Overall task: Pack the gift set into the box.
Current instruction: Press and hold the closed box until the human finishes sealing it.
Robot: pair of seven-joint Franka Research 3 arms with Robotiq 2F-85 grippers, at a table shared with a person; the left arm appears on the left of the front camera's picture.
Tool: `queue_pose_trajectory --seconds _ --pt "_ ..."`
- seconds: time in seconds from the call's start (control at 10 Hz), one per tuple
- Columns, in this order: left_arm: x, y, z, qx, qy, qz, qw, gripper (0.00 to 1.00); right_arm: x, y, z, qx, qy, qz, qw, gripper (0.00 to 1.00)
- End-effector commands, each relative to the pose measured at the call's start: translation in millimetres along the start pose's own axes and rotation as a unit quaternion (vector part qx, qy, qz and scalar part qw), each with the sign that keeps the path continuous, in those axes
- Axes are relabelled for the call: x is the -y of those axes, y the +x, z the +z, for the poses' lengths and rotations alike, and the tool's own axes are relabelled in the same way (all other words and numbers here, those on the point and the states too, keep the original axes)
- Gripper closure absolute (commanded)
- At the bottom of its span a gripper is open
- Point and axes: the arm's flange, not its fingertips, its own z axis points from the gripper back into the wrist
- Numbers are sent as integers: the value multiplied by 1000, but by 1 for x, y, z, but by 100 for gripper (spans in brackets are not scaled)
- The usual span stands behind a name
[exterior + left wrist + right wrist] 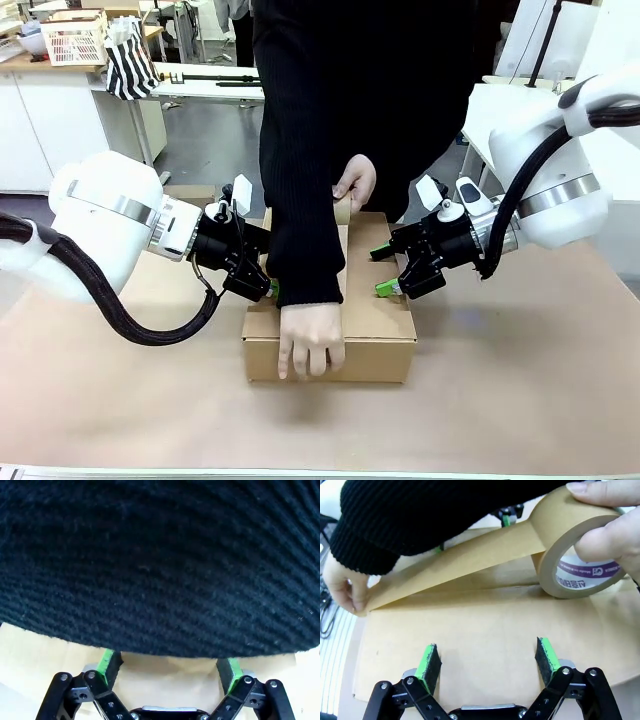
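Front view: the box (375, 330), closed, sits at the middle of the counter (520, 400), nearer its far edge than its near one. A person at the far edge leans over it; one hand (310, 340) presses down at the box's near edge, the black sleeve (300, 200) lying across the lid, while the other hand (356, 182) holds a tape roll (343, 209) at the box's far edge. The left gripper (262, 282) rests against the box's left side, partly hidden behind the sleeve. The right gripper (385, 270) rests over the box's right side, jaws released, grasping nothing. Left wrist view: the green pads (106, 661) stand apart, jaws released, with the sleeve directly ahead and cardboard below. Right wrist view: the pads (547, 655) stand wide apart over the box lid; a strip of brown tape (455, 567) stretches from the roll to the person's fingers at the lid's edge.
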Motion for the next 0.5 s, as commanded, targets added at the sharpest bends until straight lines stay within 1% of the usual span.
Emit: queue_pose_trajectory --seconds 0.0,0.4 --pt "1 -3 0 4 3 -2 1000 0 1 1 -2 -7 -5 3 1000 0" --pt "1 -3 0 4 3 -2 1000 0 1 1 -2 -7 -5 3 1000 0"
